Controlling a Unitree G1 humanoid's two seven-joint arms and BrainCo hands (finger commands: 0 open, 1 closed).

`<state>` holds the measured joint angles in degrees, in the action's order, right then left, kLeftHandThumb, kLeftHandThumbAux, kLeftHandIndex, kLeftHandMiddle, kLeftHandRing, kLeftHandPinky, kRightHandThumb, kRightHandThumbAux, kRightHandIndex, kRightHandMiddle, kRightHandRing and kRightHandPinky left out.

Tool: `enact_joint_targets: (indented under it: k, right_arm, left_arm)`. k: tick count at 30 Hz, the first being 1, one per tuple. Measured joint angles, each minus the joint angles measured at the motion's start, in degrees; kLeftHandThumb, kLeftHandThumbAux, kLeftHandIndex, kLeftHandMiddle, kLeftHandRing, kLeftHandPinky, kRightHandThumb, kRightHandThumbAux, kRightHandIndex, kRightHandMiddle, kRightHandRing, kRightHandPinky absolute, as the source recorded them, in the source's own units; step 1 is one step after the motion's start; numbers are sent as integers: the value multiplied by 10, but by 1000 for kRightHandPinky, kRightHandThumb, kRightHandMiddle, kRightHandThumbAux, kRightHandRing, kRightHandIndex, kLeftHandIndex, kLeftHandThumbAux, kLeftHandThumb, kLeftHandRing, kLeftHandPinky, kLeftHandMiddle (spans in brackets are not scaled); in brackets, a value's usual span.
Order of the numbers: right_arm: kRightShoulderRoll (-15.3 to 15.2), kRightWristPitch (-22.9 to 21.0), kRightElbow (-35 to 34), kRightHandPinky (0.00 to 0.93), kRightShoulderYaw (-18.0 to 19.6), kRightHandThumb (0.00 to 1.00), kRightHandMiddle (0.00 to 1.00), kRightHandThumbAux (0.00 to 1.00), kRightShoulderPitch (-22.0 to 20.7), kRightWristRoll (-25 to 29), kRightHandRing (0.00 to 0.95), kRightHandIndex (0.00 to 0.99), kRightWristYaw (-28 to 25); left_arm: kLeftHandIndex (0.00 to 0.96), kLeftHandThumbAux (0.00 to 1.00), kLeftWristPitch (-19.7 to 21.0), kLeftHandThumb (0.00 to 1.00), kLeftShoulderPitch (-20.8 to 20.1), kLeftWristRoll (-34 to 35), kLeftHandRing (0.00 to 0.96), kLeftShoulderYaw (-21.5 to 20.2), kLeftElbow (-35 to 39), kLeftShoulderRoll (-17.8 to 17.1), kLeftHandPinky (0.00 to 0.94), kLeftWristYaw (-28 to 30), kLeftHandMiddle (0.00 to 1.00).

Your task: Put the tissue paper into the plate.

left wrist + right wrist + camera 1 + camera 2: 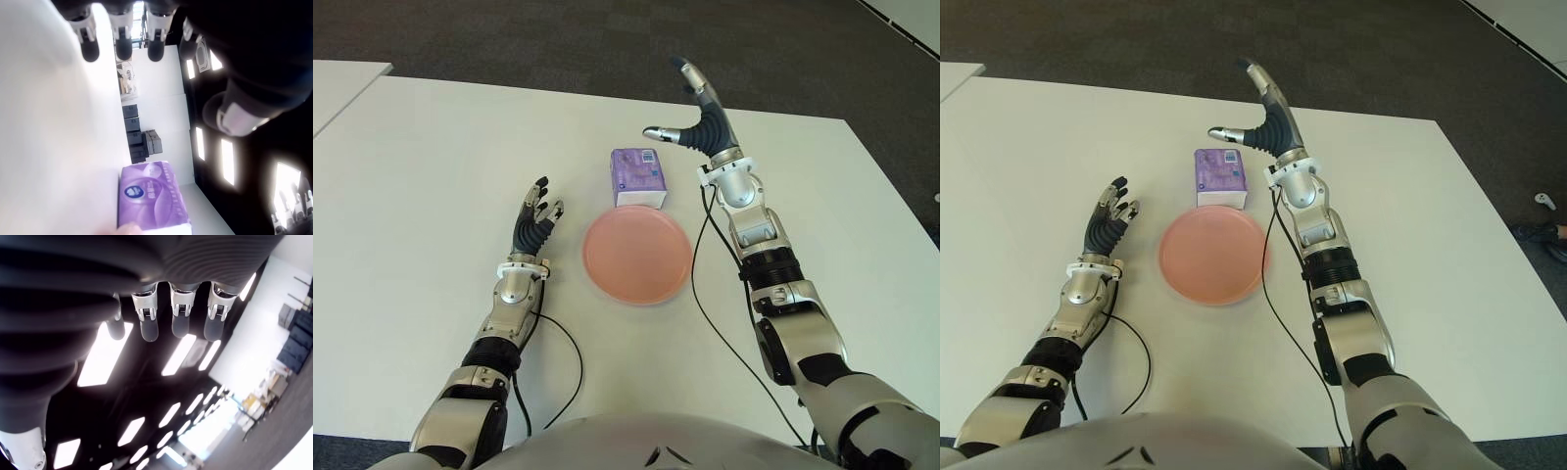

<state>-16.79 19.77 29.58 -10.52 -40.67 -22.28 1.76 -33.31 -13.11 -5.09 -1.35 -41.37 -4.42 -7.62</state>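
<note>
The right hand (690, 122) hovers open and empty, thumb and fingers spread, just beyond and to the right of the tissue pack (638, 176). The pack lies on the bench (431, 176), touching the plate's (636, 257) far rim. Closing from this side could shove the pack away or slip off its slick wrapper. The left hand (536, 220) shows open, left of the plate.

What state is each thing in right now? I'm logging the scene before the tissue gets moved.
tissue pack: lying on the table, ungrasped, just beyond the plate.
plate: upright, nothing in it.
right hand: raised beside the pack, fingers spread, holding nothing.
left hand: to the plate's left, fingers relaxed, holding nothing.
</note>
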Motion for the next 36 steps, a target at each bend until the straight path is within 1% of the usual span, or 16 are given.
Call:
enact_joint_targets:
  k: [4, 8, 13, 16, 19, 25, 36]
  right_arm:
    - [-10, 23, 68, 1, -39, 67, 0, 570, -27, -49, 0, 0, 5]
    - [-17, 48, 122, 4, -78, 63, 0, 573, -55, -99, 0, 0, 27]
    - [-18, 73, 186, 1, -122, 53, 0, 588, -87, -144, 0, 0, 50]
    - [-17, 88, 222, 0, -147, 46, 0, 596, -99, -168, 0, 0, 61]
    - [-18, 98, 245, 0, -167, 45, 0, 598, -101, -185, 0, 0, 75]
    - [-20, 105, 273, 0, -188, 47, 0, 587, -102, -203, 0, 0, 92]
    - [-22, 110, 322, 0, -213, 46, 14, 574, -117, -209, 0, 0, 96]
  left_arm:
    - [0, 542, -6, 0, -4, -3, 0, 0, -10, -1, 0, -3, 0]
    - [0, 548, -10, 0, -9, -5, 0, 0, -19, -1, 0, -3, 0]
    - [0, 552, -18, 0, -16, -7, 0, 0, -28, -1, 0, -7, 0]
    - [0, 559, -21, 0, -17, -9, 0, 0, -34, -1, 0, -14, 0]
    - [0, 564, -25, 0, -19, -12, 0, 0, -40, -1, 0, -23, 0]
    - [0, 565, -37, 0, -22, -16, 0, 1, -48, -1, 0, -31, 0]
    - [0, 582, -45, 7, -31, -17, 0, 0, -61, -1, 17, -31, 0]
